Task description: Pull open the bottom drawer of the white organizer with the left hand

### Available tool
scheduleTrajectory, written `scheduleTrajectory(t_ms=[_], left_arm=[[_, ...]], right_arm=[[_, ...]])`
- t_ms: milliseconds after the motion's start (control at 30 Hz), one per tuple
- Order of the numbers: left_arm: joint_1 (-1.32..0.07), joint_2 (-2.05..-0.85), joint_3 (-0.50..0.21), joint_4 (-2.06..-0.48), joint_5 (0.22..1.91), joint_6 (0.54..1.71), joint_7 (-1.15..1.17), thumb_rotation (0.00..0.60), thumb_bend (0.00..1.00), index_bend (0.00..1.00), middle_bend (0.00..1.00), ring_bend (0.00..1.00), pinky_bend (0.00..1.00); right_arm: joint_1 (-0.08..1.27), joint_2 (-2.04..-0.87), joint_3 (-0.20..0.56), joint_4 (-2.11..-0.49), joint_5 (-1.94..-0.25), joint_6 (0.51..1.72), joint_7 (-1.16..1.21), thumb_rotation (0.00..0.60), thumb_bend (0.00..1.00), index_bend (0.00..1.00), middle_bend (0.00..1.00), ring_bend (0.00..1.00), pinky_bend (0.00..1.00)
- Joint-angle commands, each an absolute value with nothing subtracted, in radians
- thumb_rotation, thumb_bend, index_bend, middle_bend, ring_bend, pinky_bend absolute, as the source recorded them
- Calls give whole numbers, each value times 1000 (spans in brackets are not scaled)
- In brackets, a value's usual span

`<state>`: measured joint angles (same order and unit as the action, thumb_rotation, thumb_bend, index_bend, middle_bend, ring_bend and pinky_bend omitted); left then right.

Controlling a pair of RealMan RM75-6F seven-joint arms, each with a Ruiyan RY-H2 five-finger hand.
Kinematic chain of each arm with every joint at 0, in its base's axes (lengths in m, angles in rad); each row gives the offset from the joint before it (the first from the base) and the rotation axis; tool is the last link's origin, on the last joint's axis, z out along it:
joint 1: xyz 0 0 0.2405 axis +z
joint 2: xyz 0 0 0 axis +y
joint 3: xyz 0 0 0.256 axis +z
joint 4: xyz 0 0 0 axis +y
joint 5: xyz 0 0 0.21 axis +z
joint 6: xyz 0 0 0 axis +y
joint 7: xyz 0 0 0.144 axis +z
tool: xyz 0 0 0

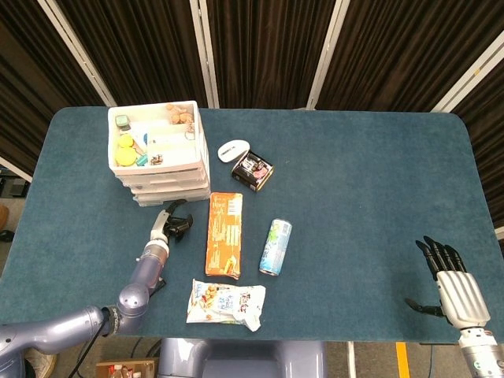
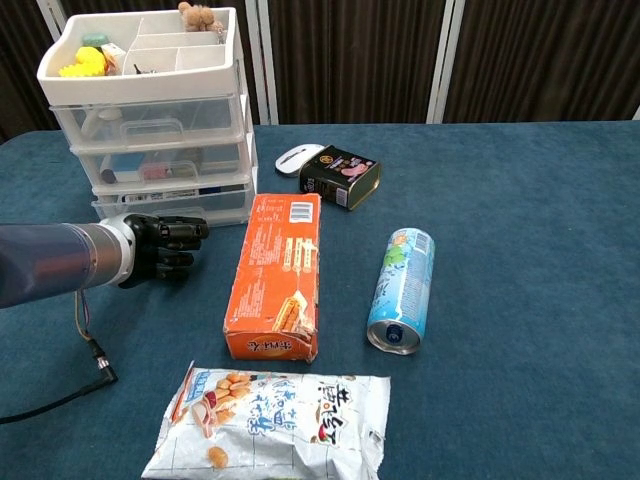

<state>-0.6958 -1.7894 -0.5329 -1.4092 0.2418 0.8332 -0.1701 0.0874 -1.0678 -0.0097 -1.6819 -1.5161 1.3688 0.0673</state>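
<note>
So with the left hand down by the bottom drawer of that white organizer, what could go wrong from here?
1. The left hand sits in front of the bottom drawer with no clear grip on it; its fingers could slip off.
2. The white organizer stands free on the table, so a pull may drag the whole stack forward rather than open the drawer.
3. The orange box lies close beside the hand and could get knocked.

Orange box (image 2: 280,274); can (image 2: 401,290); snack bag (image 2: 270,423)
</note>
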Motion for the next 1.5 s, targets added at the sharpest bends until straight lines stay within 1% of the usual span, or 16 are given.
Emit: scheduleTrajectory(t_ms=[33, 400, 567, 733, 833, 967, 1033, 1100, 1167, 1333, 1500], left_arm=[[-676, -1775, -518, -1435, 253, 834, -174, 600, 561, 255, 992, 935, 920], [-591, -1719, -472, -1550, 316, 838, -212, 600, 562, 247, 991, 935, 920], [-553, -1684, -434, -1604, 368, 830, -219, 600, 561, 145, 990, 934, 920], [-534, -1640, -384, -1648, 417, 805, -199, 600, 561, 100, 988, 929, 919], [-528, -1614, -355, -1668, 437, 792, -183, 600, 561, 104, 992, 931, 919], [-526, -1585, -330, -1701, 486, 795, -158, 600, 561, 151, 999, 937, 920], [-529, -1567, -316, -1726, 544, 819, -122, 600, 561, 169, 1000, 939, 920], [-538, -1549, -298, -1755, 621, 877, -59, 600, 562, 178, 1000, 943, 920], [-553, -1543, -286, -1770, 659, 937, 6, 600, 565, 182, 1000, 950, 921], [-614, -1532, -291, -1782, 620, 1025, 160, 600, 570, 183, 1000, 966, 930], [-675, -1534, -298, -1768, 542, 1073, 288, 600, 578, 193, 1000, 972, 932]], right_arm=[[87, -1068, -9, -1682, -1516, 1370, 66, 600, 103, 0, 0, 0, 0], [86, -1070, -9, -1682, -1515, 1372, 62, 600, 103, 0, 0, 0, 0], [86, -1070, -8, -1683, -1514, 1372, 61, 600, 103, 0, 0, 0, 0], [84, -1072, -8, -1682, -1514, 1374, 59, 600, 103, 0, 0, 0, 0], [84, -1071, -7, -1684, -1512, 1375, 58, 600, 104, 0, 0, 0, 0], [84, -1070, -8, -1685, -1512, 1374, 56, 600, 103, 0, 0, 0, 0], [84, -1071, -9, -1684, -1512, 1373, 54, 600, 103, 0, 0, 0, 0], [84, -1072, -9, -1684, -1510, 1371, 52, 600, 104, 0, 0, 0, 0], [84, -1072, -9, -1685, -1510, 1372, 51, 600, 104, 0, 0, 0, 0], [83, -1072, -9, -1687, -1510, 1373, 48, 600, 103, 0, 0, 0, 0], [83, -1073, -10, -1685, -1510, 1372, 51, 600, 103, 0, 0, 0, 0]])
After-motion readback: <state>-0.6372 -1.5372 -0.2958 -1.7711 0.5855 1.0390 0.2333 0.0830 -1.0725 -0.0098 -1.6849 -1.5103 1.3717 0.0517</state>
